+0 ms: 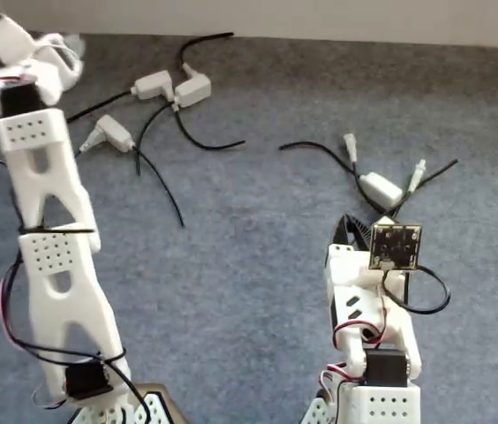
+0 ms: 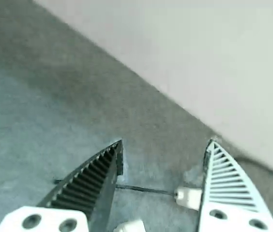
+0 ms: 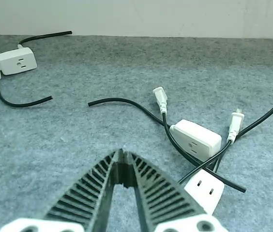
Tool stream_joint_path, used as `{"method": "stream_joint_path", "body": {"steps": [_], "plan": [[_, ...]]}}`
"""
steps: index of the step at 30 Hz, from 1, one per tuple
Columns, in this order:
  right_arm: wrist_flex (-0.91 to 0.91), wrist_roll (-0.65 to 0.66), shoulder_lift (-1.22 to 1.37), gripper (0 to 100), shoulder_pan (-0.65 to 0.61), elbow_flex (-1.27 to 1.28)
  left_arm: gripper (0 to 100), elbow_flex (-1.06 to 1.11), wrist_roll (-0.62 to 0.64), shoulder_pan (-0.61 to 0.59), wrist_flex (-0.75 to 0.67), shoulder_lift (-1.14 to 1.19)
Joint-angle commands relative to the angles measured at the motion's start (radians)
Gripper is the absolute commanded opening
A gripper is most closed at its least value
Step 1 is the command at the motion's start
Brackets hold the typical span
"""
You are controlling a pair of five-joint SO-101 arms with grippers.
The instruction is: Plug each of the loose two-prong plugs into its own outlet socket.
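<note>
Two white outlet blocks (image 3: 196,140) (image 3: 205,189) lie tangled with black cables just beyond my right gripper (image 3: 123,157), which is shut on nothing. Two loose two-prong plugs (image 3: 160,96) (image 3: 235,122) lie beside those blocks. From above, the right gripper (image 1: 353,228) sits under its camera board, close to an outlet block (image 1: 380,188). Farther left lie three more outlet blocks (image 1: 154,85) (image 1: 192,88), one with a white plug at its end. My left gripper (image 2: 165,145) is open at the carpet's far left corner (image 1: 55,53), with a white outlet block on a black cable beyond and below its fingers, untouched.
Grey carpet (image 1: 258,230) covers the table, and a pale wall (image 2: 214,58) borders its far edge, close ahead of the left gripper. Loose black cable ends (image 1: 209,141) trail from the left outlet group. Open carpet lies between the two groups.
</note>
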Motion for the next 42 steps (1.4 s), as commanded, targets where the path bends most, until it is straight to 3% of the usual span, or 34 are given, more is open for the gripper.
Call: {"method": "stream_joint_path", "body": {"steps": [1,8,13,18,21,26,30,32,38,42], "plan": [[0.002,-0.009,-0.004,1.0,0.007,0.134,27,-0.05,0.078,-0.061,0.124,-0.16],[0.002,-0.009,-0.005,1.0,0.007,0.134,27,-0.047,0.081,-0.031,0.528,-0.328],[0.002,-0.009,-0.008,1.0,0.01,0.134,27,0.065,-0.005,0.016,0.557,-0.371],[0.005,-0.009,-0.004,6.7,0.01,0.134,27,0.446,-0.129,0.093,0.559,-0.575],[0.015,-0.009,-0.008,12.8,0.01,0.134,27,0.748,-0.133,0.156,0.557,-0.782],[0.03,-0.009,-0.007,13.4,0.012,0.128,27,1.139,-0.133,0.272,0.549,-1.113],[0.124,-0.028,-0.013,13.7,0.039,0.058,27,1.455,-0.132,0.329,0.402,-1.279],[0.171,-0.101,-0.01,13.9,0.093,-0.015,27,1.629,-0.13,0.357,0.287,-1.34],[0.232,-0.216,-0.004,24.8,0.186,-0.156,27,2.115,-0.046,0.412,-0.163,-1.492],[0.255,-0.216,-0.004,25.3,0.189,-0.177,27,2.393,-0.046,0.418,-0.488,-1.566]]}}
